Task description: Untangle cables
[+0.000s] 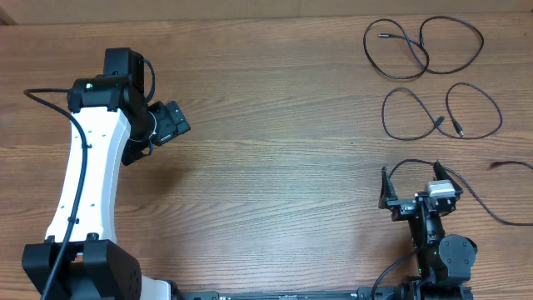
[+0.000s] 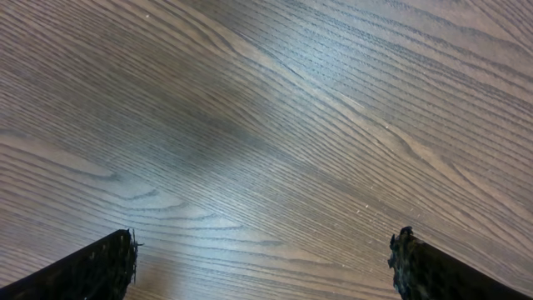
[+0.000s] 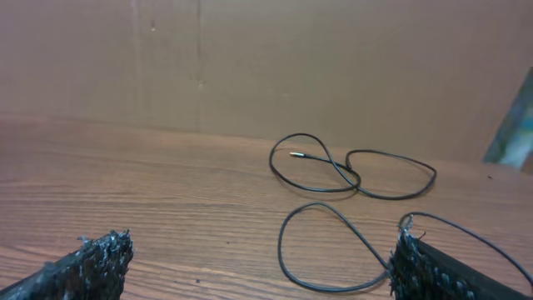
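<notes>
Brown wood-grain table (image 1: 275, 175) fills the overhead view. The cables lie separate, all on the right side of that frame. The top thin black cable (image 1: 425, 60) sprawls in two loops in the upper right corner, small plug end pointing left. The second thin black cable (image 1: 439, 122) lies just below it, also in two loops, apart from the first. A third thin black cord (image 1: 487, 207) runs from mid right toward the right edge, arcing past the black right gripper (image 1: 411, 177) at lower right (whether it touches a finger I cannot tell). That gripper's jaws stand wide apart w/ nothing btwn them. In the right wrist view the frayed black fingertips (image 3: 96, 258) sit at the bottom corners and the right gripper (image 3: 262, 265) is raised over the table. The second thin black cable (image 3: 280, 243) shows its near loop at lower middle; the top thin black cable (image 3: 354, 182) lies beyond at centre right, silvery plug tip showing, w/ a plain brown board (image 3: 208, 67) behind. The black left gripper (image 1: 171, 123), on the white-shelled left arm (image 1: 87, 175), is at the upper left of the overhead frame, well apart from every cable. Left wrist view: left gripper (image 2: 262, 262) spread wide, holding nothing, wood grain under it.
</notes>
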`<move>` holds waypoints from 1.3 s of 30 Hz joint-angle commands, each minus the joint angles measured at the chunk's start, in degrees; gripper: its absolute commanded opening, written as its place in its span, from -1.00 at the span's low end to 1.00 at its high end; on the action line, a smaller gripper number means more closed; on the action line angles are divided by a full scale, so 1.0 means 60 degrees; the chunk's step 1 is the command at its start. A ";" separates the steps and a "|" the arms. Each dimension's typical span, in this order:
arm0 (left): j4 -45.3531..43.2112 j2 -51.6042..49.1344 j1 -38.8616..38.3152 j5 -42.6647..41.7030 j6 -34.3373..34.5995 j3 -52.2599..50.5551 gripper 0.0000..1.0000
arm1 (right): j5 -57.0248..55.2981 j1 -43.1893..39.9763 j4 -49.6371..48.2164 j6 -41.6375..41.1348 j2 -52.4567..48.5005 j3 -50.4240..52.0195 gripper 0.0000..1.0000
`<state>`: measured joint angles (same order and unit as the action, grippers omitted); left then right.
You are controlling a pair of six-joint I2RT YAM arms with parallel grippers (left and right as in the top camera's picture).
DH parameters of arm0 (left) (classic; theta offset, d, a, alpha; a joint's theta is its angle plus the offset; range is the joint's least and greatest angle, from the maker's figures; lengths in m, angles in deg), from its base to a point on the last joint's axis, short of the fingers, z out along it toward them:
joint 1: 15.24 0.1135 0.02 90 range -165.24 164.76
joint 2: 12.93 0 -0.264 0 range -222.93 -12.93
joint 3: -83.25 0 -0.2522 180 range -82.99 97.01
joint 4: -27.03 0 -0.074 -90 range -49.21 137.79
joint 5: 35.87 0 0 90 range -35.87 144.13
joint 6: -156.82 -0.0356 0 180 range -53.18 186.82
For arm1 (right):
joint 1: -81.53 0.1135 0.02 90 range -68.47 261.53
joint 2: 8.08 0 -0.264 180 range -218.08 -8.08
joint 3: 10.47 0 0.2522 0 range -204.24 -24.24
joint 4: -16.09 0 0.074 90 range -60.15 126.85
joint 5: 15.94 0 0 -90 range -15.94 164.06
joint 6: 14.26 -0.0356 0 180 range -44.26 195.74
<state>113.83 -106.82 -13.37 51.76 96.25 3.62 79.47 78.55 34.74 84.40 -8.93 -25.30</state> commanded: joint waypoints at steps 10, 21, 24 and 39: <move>-0.0007 -0.0087 -0.0084 -0.0069 -0.0015 -0.0036 0.98 | -0.0397 0.0022 0.0018 -0.0696 0.0113 0.0095 1.00; -0.0004 -0.0087 -0.0084 -0.0069 -0.0015 -0.0036 0.99 | -0.0397 0.0120 0.0018 -0.0652 0.0113 0.0095 1.00; -0.0004 -0.0087 -0.0084 -0.0069 -0.0015 -0.0036 0.99 | -0.0404 0.0120 0.0022 -0.0612 0.0113 0.0095 1.00; -0.0007 -0.0087 -0.0084 -0.0069 -0.0015 -0.0036 0.99 | -0.0393 0.0120 -0.0033 -0.0474 0.0113 0.0095 1.00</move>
<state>113.83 -106.82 -13.37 51.76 96.22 3.62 77.65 78.97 35.00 81.36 -8.93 -25.30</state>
